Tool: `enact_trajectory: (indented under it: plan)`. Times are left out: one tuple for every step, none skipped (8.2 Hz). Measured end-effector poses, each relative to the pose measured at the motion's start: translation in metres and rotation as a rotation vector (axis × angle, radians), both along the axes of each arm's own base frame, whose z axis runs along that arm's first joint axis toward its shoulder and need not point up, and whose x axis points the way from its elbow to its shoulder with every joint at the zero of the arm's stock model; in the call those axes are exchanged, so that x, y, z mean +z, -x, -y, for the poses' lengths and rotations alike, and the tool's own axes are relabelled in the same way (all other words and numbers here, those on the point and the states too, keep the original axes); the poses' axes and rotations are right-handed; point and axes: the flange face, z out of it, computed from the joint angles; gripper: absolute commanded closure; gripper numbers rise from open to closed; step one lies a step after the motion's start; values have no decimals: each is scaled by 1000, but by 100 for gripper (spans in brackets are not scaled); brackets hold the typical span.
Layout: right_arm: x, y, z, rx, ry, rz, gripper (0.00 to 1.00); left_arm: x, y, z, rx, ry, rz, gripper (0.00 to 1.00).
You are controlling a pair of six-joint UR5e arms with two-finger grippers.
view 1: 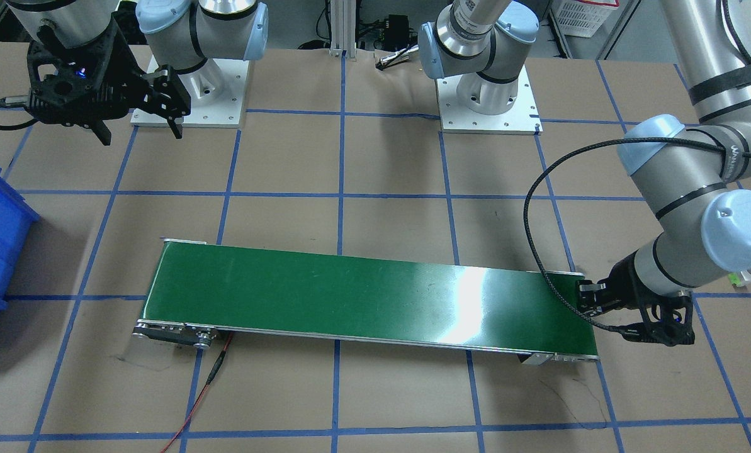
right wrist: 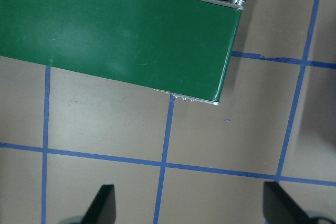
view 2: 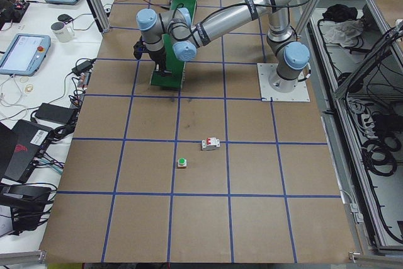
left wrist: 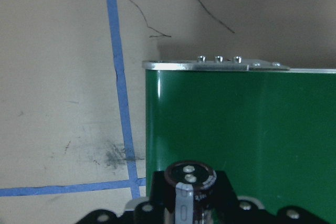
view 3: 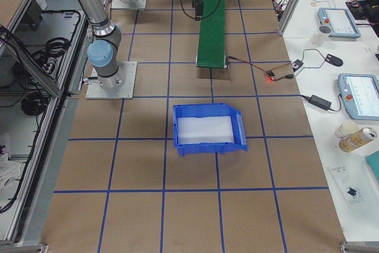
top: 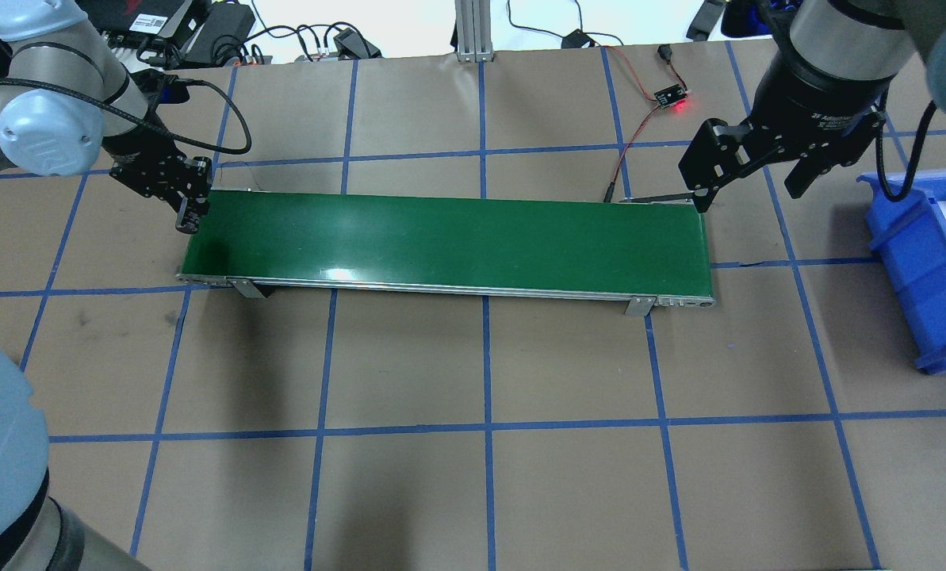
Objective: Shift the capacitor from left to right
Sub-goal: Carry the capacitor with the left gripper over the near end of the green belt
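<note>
The capacitor (left wrist: 189,187), a black stubby cylinder with a pale grey stripe, stands at the bottom of the left wrist view, clamped between the fingers of my left gripper (left wrist: 186,208). That gripper (top: 189,214) hangs over the left end of the green conveyor belt (top: 441,238). In the front-facing view it (view 1: 590,302) is at the belt's right end. My right gripper (top: 746,189) is open and empty, raised above the belt's right end. Its fingers show spread at the bottom of the right wrist view (right wrist: 105,203).
A blue bin (top: 917,262) stands right of the belt, beyond my right gripper. A small board with a red light (top: 667,97) and its wires lie behind the belt. A white breaker (view 2: 210,144) and a green push button (view 2: 182,163) lie on the table to my far left.
</note>
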Motion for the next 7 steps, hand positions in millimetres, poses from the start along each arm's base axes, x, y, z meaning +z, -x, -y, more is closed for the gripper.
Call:
enact_trajectory:
  plan:
    - [0, 0, 0, 0, 0, 1, 0, -4, 5, 2, -3, -4, -1, 100]
    - [0, 0, 0, -1, -1, 2, 0, -8, 8, 3, -11, -10, -2, 100]
    - [0, 0, 0, -1, -2, 2, 0, -13, 9, 3, -13, -18, -4, 100]
    - [0, 0, 0, -1, -2, 2, 0, -17, 11, 2, -11, -24, -5, 100]
    - [0, 0, 0, -1, -1, 2, 0, -20, 12, 3, -10, -29, -7, 100]
    - [0, -1, -1, 1, -1, 2, 0, -23, 13, 3, -10, -34, -11, 100]
    - [1, -1, -1, 2, 2, 3, 0, -26, 14, 3, -10, -37, -13, 100]
